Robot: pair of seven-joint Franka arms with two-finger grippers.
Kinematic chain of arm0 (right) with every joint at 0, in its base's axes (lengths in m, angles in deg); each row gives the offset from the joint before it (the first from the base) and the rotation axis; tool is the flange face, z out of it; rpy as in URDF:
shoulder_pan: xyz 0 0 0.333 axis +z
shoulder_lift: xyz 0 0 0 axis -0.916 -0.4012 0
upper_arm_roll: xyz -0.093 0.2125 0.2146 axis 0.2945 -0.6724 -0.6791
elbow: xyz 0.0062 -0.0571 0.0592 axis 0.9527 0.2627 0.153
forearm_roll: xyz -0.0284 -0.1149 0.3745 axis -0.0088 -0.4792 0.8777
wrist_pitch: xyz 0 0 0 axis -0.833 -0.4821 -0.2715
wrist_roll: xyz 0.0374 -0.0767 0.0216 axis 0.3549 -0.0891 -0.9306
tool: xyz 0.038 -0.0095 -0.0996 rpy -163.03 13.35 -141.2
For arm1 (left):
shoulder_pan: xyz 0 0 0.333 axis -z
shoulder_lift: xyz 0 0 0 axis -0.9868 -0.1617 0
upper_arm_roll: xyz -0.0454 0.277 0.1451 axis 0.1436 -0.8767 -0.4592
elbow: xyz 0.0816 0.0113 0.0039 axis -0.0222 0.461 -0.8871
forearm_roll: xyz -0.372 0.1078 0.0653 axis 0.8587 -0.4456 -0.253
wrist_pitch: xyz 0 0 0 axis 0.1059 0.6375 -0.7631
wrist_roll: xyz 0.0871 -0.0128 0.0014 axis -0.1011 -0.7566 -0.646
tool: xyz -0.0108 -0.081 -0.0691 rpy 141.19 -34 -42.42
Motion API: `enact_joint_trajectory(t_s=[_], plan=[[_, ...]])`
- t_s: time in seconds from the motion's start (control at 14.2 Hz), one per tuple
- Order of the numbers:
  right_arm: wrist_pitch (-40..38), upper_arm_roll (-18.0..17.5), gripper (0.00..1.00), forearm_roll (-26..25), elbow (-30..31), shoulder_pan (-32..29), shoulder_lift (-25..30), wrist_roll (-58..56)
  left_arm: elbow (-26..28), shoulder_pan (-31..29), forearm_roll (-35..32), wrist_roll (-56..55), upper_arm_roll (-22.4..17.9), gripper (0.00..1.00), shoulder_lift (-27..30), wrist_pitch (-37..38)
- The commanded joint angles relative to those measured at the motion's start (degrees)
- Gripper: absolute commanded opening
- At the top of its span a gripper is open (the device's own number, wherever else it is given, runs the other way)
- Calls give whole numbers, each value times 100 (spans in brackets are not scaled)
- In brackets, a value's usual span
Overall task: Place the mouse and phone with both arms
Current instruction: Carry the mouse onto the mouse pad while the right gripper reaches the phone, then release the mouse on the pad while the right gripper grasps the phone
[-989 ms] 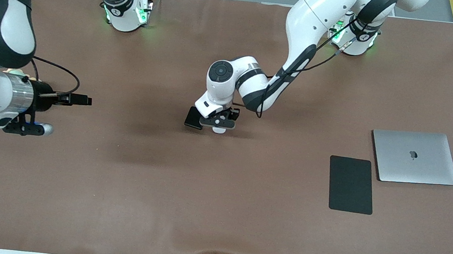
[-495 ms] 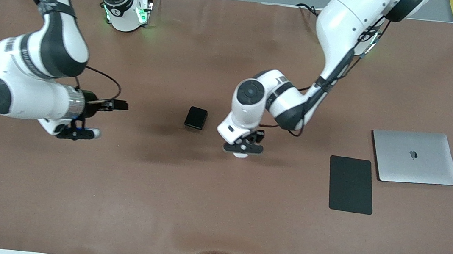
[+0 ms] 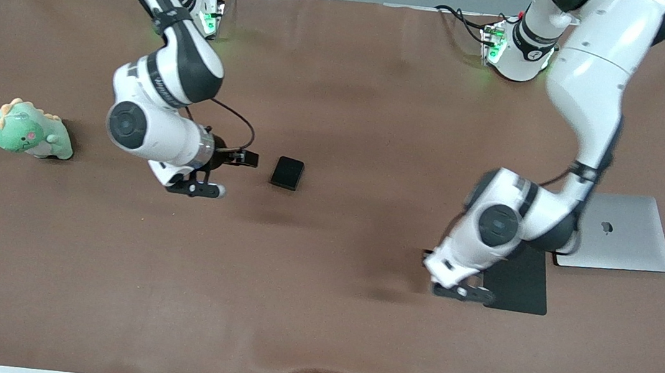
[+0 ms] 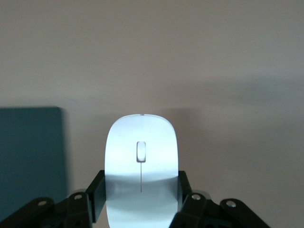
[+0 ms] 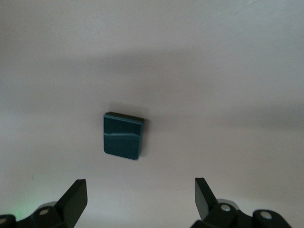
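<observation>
While the left gripper (image 3: 463,292) hangs over the table just beside the black pad (image 3: 522,283), at that pad's edge toward the right arm's end, its fingers are clamped on the flanks of the white mouse (image 4: 141,166), which sits square between them with the scroll line centred. Best practice, as I judge it: carry the mouse fully over the pad, lower it level until the underside rests, then let go without dragging. A closed silver laptop (image 3: 621,232) lies just beside the pad, farther from the front camera, partly under the left arm's elbow; keep the elbow from brushing it. Farther up the table, near its middle, the phone (image 3: 287,173) lies flat on the brown table cover (image 3: 318,310). The right gripper (image 3: 198,187) hovers close beside the phone, toward the right arm's end, fingers spread wide and empty, the phone not yet between them. It should centre over the phone first, then descend. A green plush dinosaur (image 3: 31,130) sits well apart at the right arm's end.
</observation>
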Motion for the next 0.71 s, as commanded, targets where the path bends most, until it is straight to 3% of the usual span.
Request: enact_joint_trajectory(t_s=[0.0,0.21,0.49,0.64], plan=[[876,-389,100,-299,568,-114,-9,547,27,-759,-143,973,110,13,-61,5],[1369,-670,100,-799,595,-88,-430,1240,27,-1323,-134,1651,110,13,-201,-21],[1687,-1004,100,-2747,587,-87,-1133,2961,27,-1562,-143,1873,110,13,-421,-329],[1687,-1093,100,-3234,587,-96,-1353,3386,71,-1553,-143,1873,110,14,-413,-338]])
